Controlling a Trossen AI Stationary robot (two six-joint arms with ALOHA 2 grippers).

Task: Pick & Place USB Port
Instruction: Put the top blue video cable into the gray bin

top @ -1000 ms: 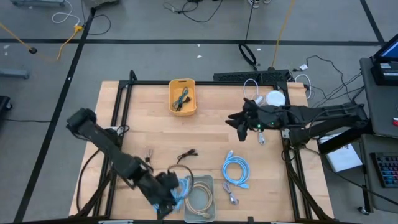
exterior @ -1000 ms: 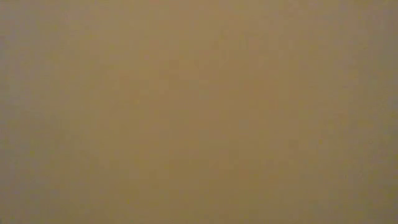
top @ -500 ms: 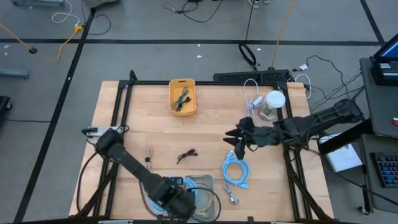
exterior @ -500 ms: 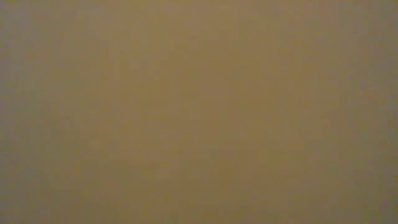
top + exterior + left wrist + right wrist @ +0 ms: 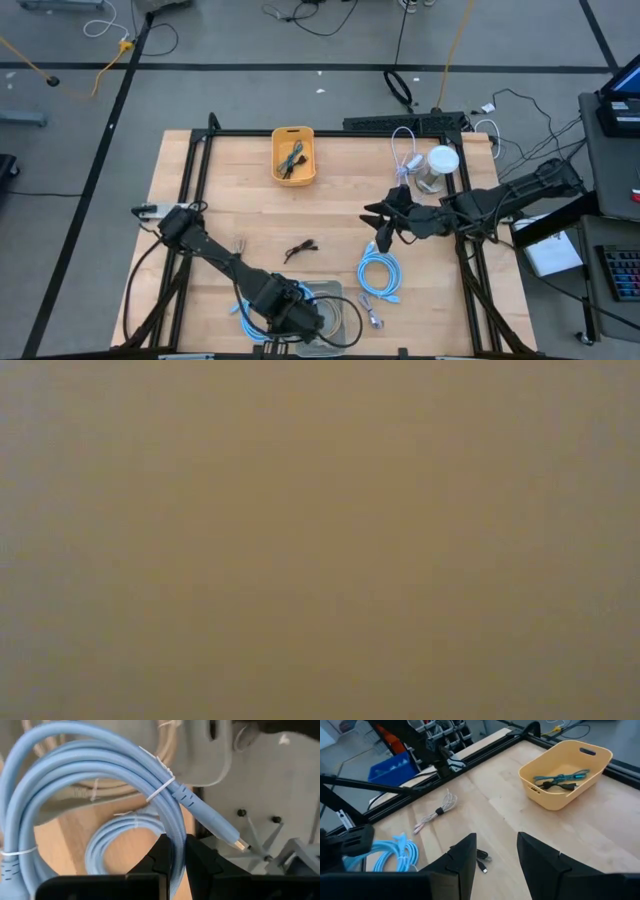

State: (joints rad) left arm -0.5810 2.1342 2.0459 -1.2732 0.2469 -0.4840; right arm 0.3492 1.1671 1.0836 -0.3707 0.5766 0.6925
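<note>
My left gripper (image 5: pixel 288 312) is over the grey tray (image 5: pixel 338 300) at the table's near edge, shut on a coiled light-blue USB cable (image 5: pixel 100 775) tied with white ties. The cable's metal plug (image 5: pixel 239 841) sticks out free. The tray holds a coiled beige cable (image 5: pixel 125 787). My right gripper (image 5: pixel 381 228) is open and empty, just above and far of a second light-blue coil (image 5: pixel 381 274) that lies flat on the table. The low view is blank. My left gripper pinches the bundled strands of the blue coil (image 5: pixel 176 845) between its two fingers (image 5: pixel 159 857). The rest of the coil loops out past the fingertips, and the plug end points away, clear of the tray.
A yellow bin (image 5: pixel 293 155) with cables stands at the far middle. A black cable (image 5: pixel 300 248), a small beige cable (image 5: pixel 240 247) and a short cable with a silver plug (image 5: pixel 371 311) lie on the wood. A white round object (image 5: pixel 441 164) and a white cable (image 5: pixel 405 150) are far right.
My left gripper has turned and come down a little with the blue cable, staying over the tray. My right gripper has moved toward the near edge, closer to the blue coil on the table, still open.
</note>
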